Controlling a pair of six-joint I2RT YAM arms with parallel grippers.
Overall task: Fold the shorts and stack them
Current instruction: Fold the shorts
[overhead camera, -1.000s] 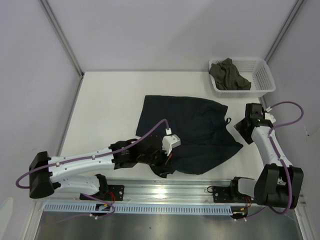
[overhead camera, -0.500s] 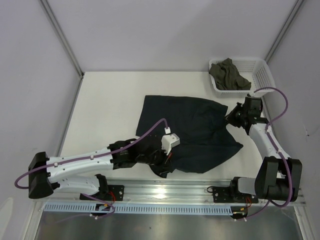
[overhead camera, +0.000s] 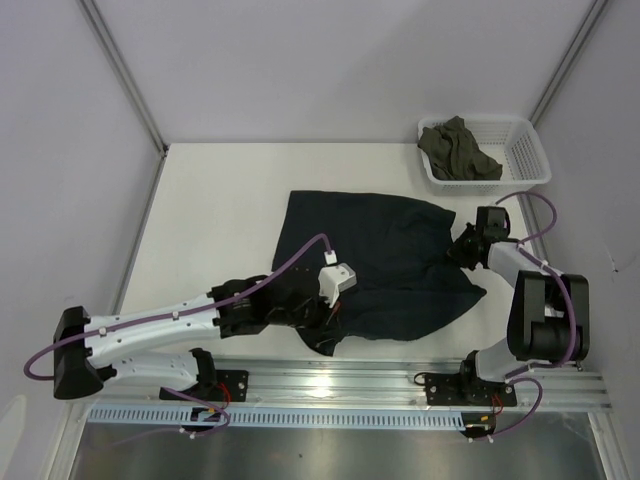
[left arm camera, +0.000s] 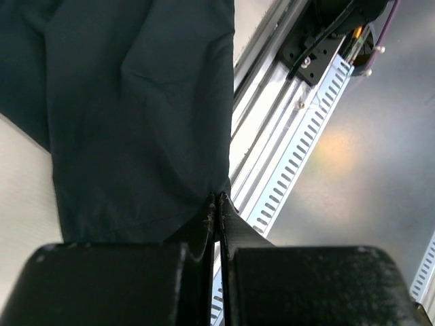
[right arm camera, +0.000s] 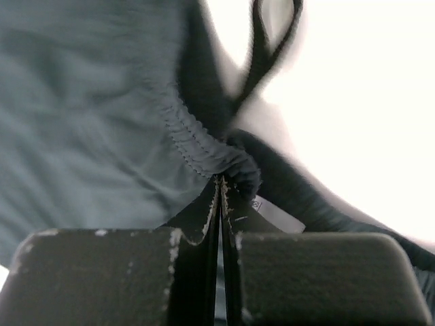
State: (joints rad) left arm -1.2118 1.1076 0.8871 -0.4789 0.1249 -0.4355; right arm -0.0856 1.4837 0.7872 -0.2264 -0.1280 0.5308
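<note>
A: Where are the shorts (overhead camera: 380,265)?

B: Spread flat on the table (overhead camera: 210,200), centre-right, unfolded.

A: And the grippers?

B: The left gripper (left arm camera: 217,200) is clamped on the near hem corner. The right gripper (right arm camera: 221,182) is clamped on the gathered waistband, just below the drawstring loop (right arm camera: 268,47).

A: Progress?

B: Early, by judgement. Both grips are set, but no fold is made and no stack begun. An olive garment (overhead camera: 458,150) waits in the basket (overhead camera: 528,160).

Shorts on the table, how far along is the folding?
Done: nothing folded; the shorts lie spread open. In hand: the left claw is shut on a near hem corner, the right claw on the gathered waistband by the drawstring loop. Left: every fold and the stacking; an olive garment sits in the basket.
</note>
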